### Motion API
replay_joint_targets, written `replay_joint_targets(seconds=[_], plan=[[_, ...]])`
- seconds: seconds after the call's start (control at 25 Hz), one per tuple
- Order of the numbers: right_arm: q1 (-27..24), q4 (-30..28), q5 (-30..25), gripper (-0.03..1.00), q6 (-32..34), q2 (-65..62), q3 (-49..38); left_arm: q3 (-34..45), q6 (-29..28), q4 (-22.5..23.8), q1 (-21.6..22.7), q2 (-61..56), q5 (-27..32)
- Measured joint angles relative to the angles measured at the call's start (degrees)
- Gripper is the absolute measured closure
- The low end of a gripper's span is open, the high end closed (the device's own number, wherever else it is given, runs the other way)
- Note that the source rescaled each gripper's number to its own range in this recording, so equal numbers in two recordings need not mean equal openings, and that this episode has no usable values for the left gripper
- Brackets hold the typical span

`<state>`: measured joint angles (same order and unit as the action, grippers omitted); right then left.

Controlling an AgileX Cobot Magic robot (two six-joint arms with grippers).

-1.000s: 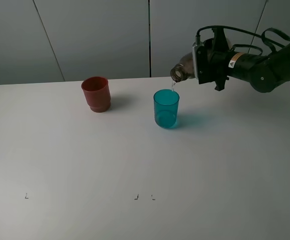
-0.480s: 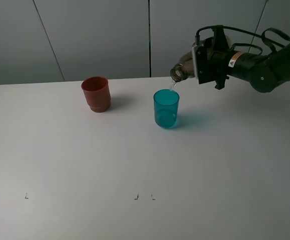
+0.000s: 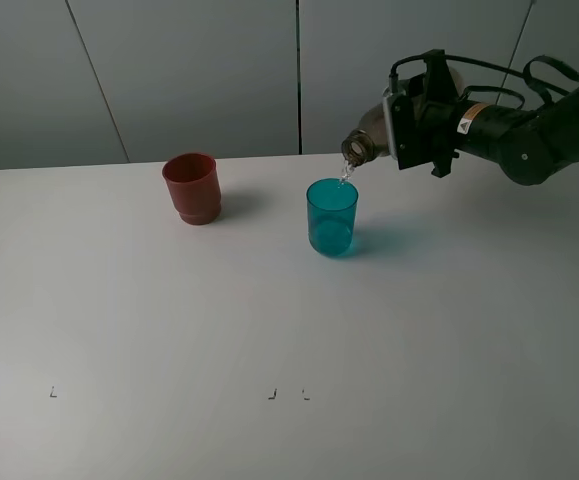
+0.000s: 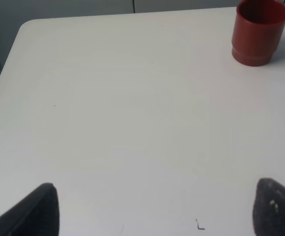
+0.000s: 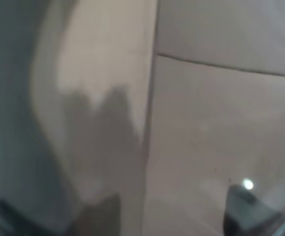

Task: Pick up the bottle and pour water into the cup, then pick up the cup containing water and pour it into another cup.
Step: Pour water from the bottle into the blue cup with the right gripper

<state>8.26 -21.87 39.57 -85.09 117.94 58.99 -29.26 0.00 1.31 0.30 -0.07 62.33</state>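
2 cups stand on the bench, teal cup right of red cup. Right hand clamps the tilted bottle, mouth over the teal cup, apparently trickling water; left hand spread open.

Black jointed arm, looped black cables, small orange-and-white label.

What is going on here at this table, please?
The right claw holds the bottle tipped almost flat, with its mouth just above the teal cup. A thin stream of water falls into that cup. The red cup stands upright further left on the table, apart from both. The left claw is open and empty, above bare table.
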Motion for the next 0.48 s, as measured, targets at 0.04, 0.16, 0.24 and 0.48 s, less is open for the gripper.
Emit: replay_joint_targets(seconds=[0.04,0.16,0.24,0.48], plan=[[0.0,0.0,0.0,0.97,-0.2,0.0,0.0,0.0,0.0,0.0,0.0,0.0,0.0],[0.0,0.0,0.0,0.97,-0.91,0.0,0.0,0.0,0.0,0.0,0.0,0.0,0.0],[0.0,0.0,0.0,0.97,-1.11,0.0,0.0,0.0,0.0,0.0,0.0,0.0,0.0],[0.0,0.0,0.39,0.97,-1.84,0.0,0.0,0.0,0.0,0.0,0.0,0.0,0.0]])
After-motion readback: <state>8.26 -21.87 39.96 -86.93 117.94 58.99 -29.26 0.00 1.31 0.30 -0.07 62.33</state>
